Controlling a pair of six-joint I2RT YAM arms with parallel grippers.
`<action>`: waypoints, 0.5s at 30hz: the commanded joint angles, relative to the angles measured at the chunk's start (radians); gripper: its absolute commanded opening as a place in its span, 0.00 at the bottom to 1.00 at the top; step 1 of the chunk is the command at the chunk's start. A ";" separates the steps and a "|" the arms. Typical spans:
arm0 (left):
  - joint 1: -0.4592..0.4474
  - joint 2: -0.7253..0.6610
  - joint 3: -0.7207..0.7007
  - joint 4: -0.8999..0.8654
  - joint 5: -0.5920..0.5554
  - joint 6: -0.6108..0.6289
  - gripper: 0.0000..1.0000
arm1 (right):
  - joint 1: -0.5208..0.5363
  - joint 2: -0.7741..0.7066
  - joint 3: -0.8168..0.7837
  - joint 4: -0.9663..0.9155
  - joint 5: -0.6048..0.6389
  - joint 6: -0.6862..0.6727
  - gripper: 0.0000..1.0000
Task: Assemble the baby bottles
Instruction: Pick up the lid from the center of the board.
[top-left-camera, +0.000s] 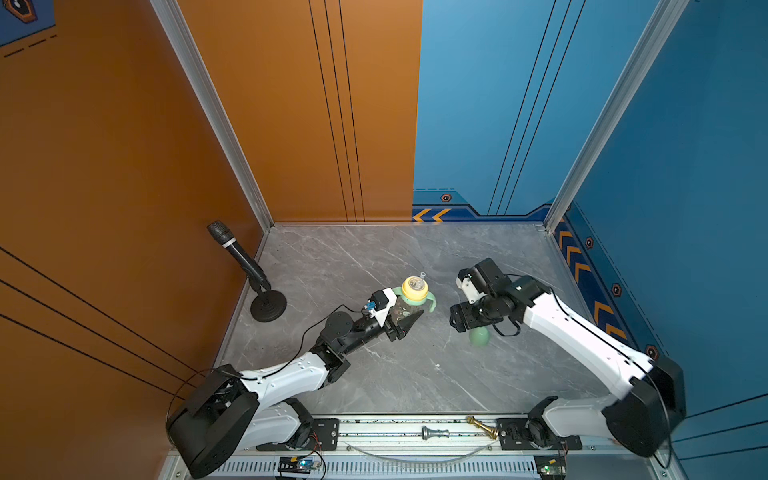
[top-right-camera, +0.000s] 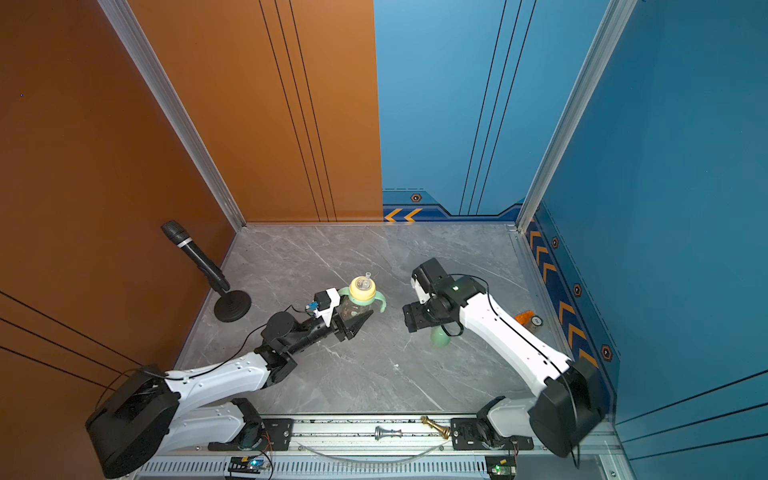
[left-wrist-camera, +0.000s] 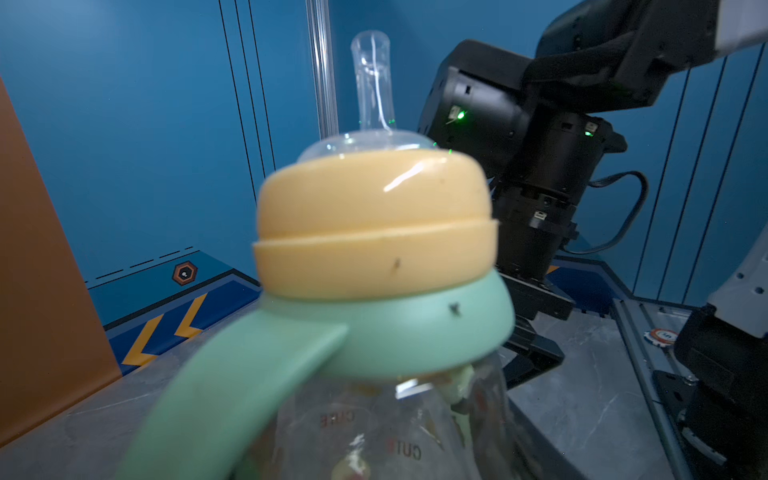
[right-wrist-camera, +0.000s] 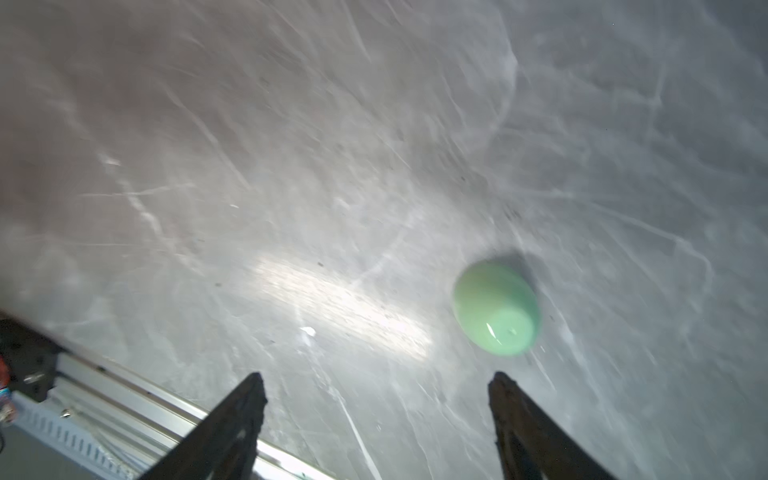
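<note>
The baby bottle (top-left-camera: 409, 297) is held upright in the air above mid-table. Its yellow collar with clear teat (left-wrist-camera: 376, 224) sits on the mint-green handled ring (left-wrist-camera: 374, 332), above the clear body (left-wrist-camera: 374, 436). My left gripper (top-left-camera: 404, 318) is shut on that clear body from the near left; in the left wrist view the bottle hides the fingers. The mint-green dome cap (right-wrist-camera: 496, 307) lies loose on the table, also seen as the cap (top-left-camera: 480, 336) in both top views. My right gripper (right-wrist-camera: 378, 415) hangs open well above the table and the cap, with nothing between its fingers (right-wrist-camera: 232, 428).
A microphone on a round stand (top-left-camera: 249, 274) stands at the left table edge. A silver chess piece (top-left-camera: 435, 433) and a gold one (top-left-camera: 483, 427) lie on the front rail. A small orange and white object (top-right-camera: 530, 319) sits by the right wall.
</note>
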 joint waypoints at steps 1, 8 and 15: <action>0.009 0.027 -0.002 0.189 0.087 -0.107 0.06 | -0.043 -0.206 -0.081 0.370 -0.227 -0.065 0.80; -0.006 0.033 0.027 0.158 0.104 -0.088 0.06 | -0.047 -0.259 -0.110 0.458 -0.480 -0.111 0.71; -0.024 0.030 0.031 0.149 0.084 -0.081 0.06 | -0.034 -0.211 -0.087 0.475 -0.549 -0.100 0.63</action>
